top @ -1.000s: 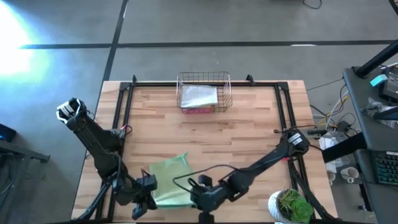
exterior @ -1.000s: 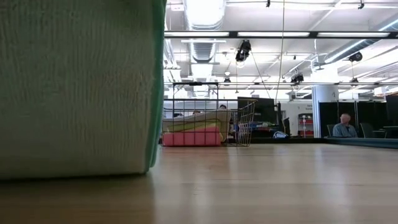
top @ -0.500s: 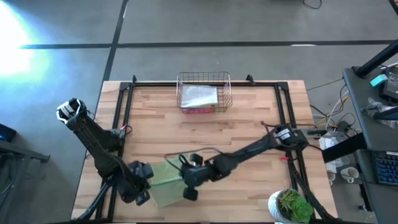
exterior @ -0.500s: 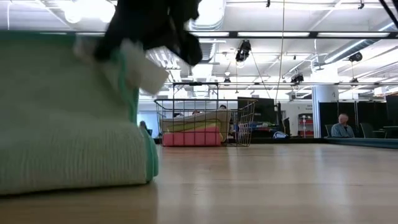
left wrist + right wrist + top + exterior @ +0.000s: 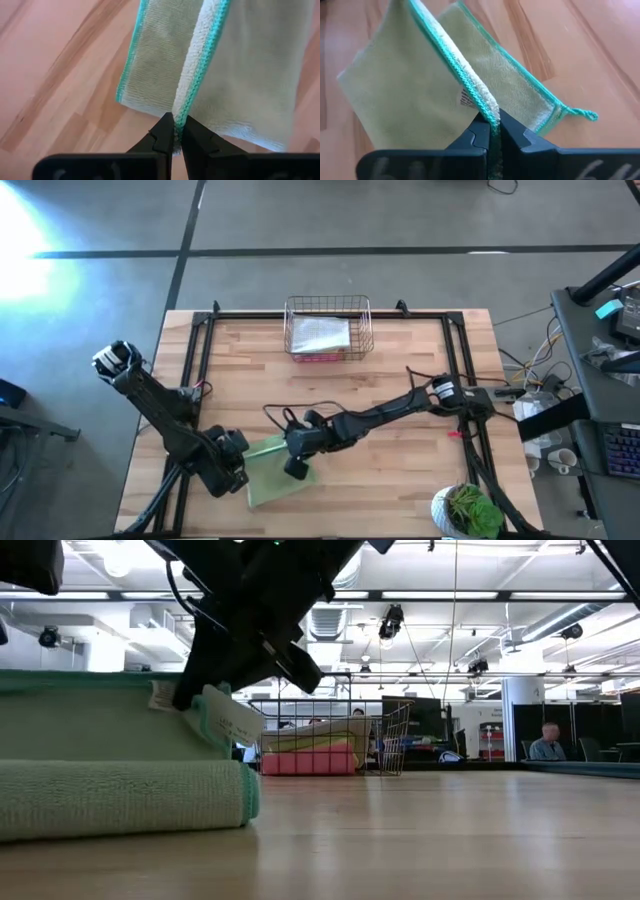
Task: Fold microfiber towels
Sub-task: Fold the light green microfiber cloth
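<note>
Compared with a second ago, both grippers have carried the upper layer of the pale sage green microfiber towel away from the table's near edge, so its fold now lies low and rolled in the low view. Left gripper and right gripper are each closed on the towel's teal-stitched edge, near the front left of the light wooden slatted table. A small white care label hangs from the lifted edge; its print is too small to read. Both the low view and the high view show the pink cloth at the bottom of the copper wire basket. Only the wrist views show the pinched hem closely.
</note>
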Controlling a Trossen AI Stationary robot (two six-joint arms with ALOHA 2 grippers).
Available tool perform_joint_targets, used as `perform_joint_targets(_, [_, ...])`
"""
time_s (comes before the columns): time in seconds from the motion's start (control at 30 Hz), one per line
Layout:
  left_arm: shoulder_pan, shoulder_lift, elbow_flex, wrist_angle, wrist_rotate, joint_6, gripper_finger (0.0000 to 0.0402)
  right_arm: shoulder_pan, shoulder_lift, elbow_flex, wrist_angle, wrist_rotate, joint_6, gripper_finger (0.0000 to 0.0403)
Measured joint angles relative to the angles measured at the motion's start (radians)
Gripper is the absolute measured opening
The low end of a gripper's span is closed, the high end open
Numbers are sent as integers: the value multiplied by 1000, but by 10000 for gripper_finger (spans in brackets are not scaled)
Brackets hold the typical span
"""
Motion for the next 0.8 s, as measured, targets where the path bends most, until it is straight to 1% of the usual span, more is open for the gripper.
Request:
perform_joint_targets(0.23, [6, 1, -14, -2, -21, 23, 13, -11, 0, 0, 0, 1, 1, 16])
perform_joint_targets(0.43, [11, 1, -16, -7, -37, 90, 13, -18, 0, 3, -4, 25, 19, 28])
perform_joint_targets(0.57, [11, 1, -18, -6, -60, 98, 13, -23, 0, 7, -6, 29, 27, 50])
perform_joint_targets(0.8, [11, 1, -21, -6, -73, 98, 13, -34, 0, 22, -6, 31, 50, 107])
